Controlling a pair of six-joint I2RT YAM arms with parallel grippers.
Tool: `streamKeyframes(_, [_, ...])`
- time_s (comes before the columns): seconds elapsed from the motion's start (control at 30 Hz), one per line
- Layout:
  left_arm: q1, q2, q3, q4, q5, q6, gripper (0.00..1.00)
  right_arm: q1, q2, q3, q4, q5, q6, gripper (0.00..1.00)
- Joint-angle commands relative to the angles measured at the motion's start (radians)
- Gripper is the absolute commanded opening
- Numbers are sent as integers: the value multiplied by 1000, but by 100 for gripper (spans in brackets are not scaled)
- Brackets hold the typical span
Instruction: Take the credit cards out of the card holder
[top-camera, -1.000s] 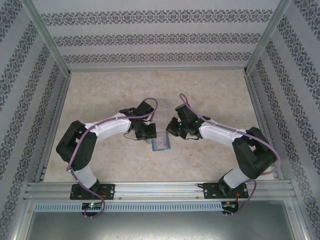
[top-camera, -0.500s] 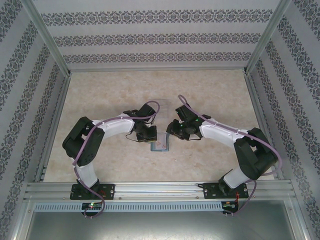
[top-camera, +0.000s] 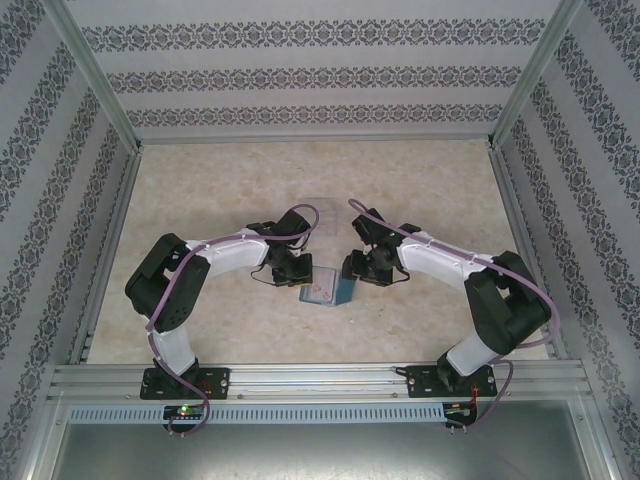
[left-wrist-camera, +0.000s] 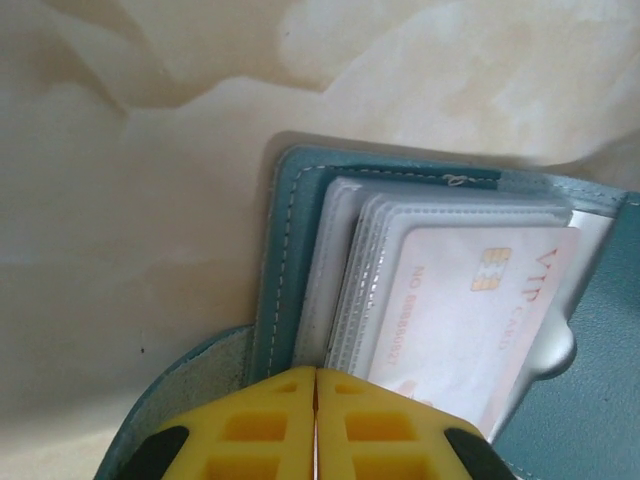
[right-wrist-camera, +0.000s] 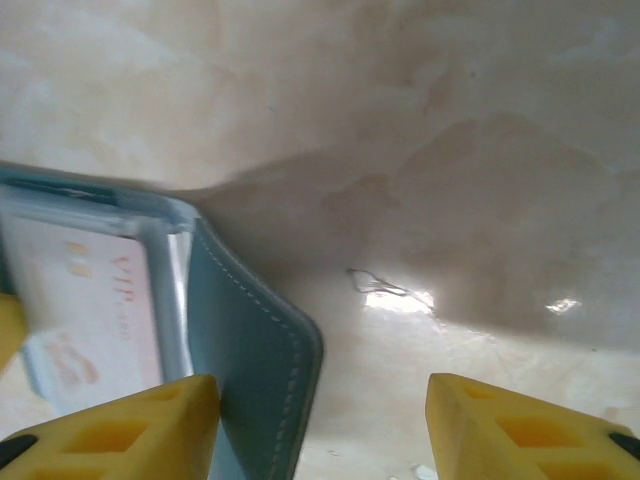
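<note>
Left wrist: pale VIP card (left-wrist-camera: 470, 310) looks thin, stiff, slick inside teal leather folding holder (left-wrist-camera: 290, 250); pinch its free edge. Left claw (left-wrist-camera: 316, 385) together, right claw (right-wrist-camera: 320, 430) apart.

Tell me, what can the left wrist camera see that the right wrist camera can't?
Left wrist view: the left gripper with its yellow fingers pressed together, and a stack of clear sleeves fanned inside the card holder. Right wrist view: the right gripper with fingers wide apart, the holder's teal cover standing beside one finger, and a tiny thread on the table. Both: the teal card holder, open, with a pale card marked VIP.
</note>
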Motion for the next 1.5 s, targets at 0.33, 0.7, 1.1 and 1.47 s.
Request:
streamKeyframes(0.33, [1,-17,-35,15,-20,-28,9,86,105,90,-195,265,-185,81])
streamKeyframes(0.7, [42,-108,-91,18,-56,-42,9,135,203,164,-129,314,-221,82])
streamKeyframes(1.1, [52,-165,-83,-6,-58,-48,9,135,192,228,-101,272,-253,80])
streamKeyframes(1.47, [50,-153,-80,-6,-26,-53,10,126,130,161,-160,251,-178,69])
